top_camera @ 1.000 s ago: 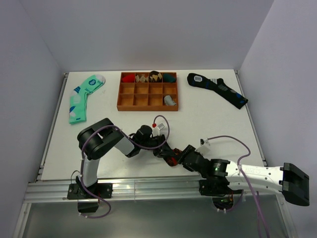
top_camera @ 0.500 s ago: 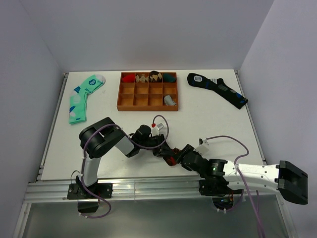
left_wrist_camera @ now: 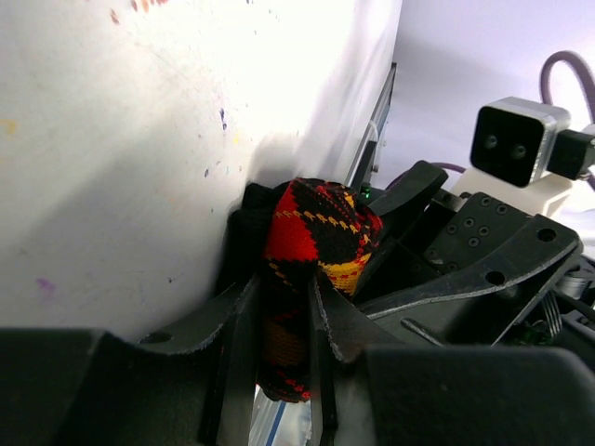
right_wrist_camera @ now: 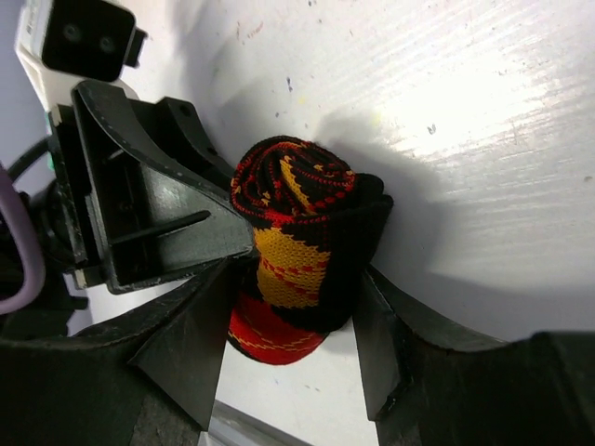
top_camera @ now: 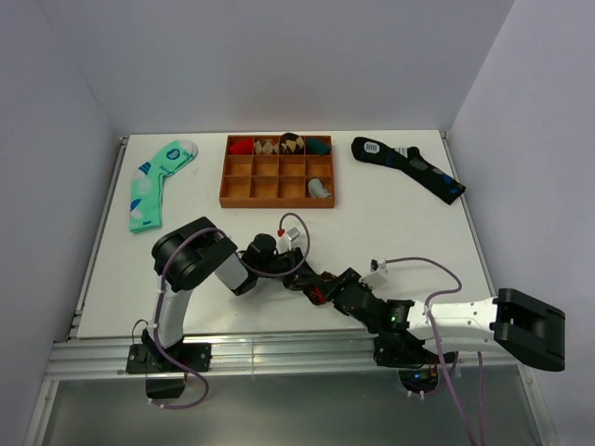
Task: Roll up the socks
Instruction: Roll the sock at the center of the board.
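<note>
The black argyle sock [right_wrist_camera: 296, 243], with red and orange diamonds, is wound into a tight roll near the table's front edge [top_camera: 315, 295]. My left gripper [left_wrist_camera: 282, 321] is shut on one end of the roll, which also shows in the left wrist view [left_wrist_camera: 318, 230]. My right gripper [right_wrist_camera: 284, 358] straddles the roll from the other side, with both fingers pressed against it. In the top view the left gripper [top_camera: 299, 279] and the right gripper [top_camera: 329, 297] meet nose to nose over the roll, hiding most of it.
A wooden tray [top_camera: 279, 192] stands at the back centre with rolled socks in its rear compartments. A mint green and white sock [top_camera: 153, 181] lies at the back left. A dark navy sock [top_camera: 409, 167] lies at the back right. The table's front rail [top_camera: 279, 348] is close in front of the grippers.
Both grippers stay on the roll and have shifted slightly left. The right arm's rear link has swung left and higher in the top view. The left wrist has edged left.
</note>
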`<state>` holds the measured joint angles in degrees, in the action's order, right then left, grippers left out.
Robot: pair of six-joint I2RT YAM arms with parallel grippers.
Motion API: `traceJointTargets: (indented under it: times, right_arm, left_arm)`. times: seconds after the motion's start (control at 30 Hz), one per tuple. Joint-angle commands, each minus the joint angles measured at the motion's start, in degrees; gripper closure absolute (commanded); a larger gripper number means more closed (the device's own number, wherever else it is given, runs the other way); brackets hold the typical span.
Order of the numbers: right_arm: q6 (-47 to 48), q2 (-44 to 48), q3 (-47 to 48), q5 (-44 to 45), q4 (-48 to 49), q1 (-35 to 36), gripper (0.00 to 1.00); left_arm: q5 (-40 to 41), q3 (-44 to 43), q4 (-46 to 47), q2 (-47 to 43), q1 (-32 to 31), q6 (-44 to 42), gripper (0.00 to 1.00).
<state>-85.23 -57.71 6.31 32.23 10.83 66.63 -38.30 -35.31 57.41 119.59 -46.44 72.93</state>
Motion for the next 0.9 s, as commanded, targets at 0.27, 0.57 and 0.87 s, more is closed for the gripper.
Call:
traceJointTargets:
  times: [0.27,0.57,0.87]
  right_arm:
    - [-1.26,-6.19,-4.72,2.13,9.21,-0.19,0.44]
    - [1.12,1.98,-1.91,6.53,3.15,-0.1,0.52]
    - [3.31,3.66,-1.3,8.11,4.2,-0.19,0.67]
  left_arm:
    - [10.53,7.36,-30.43,14.35,-5.77,-9.38,1.0]
    - [9.48,7.27,-27.61,16.2,-7.97,-7.45,1.0]
    - [7.37,8.15,-23.84,16.99,-9.37,-5.87,1.0]
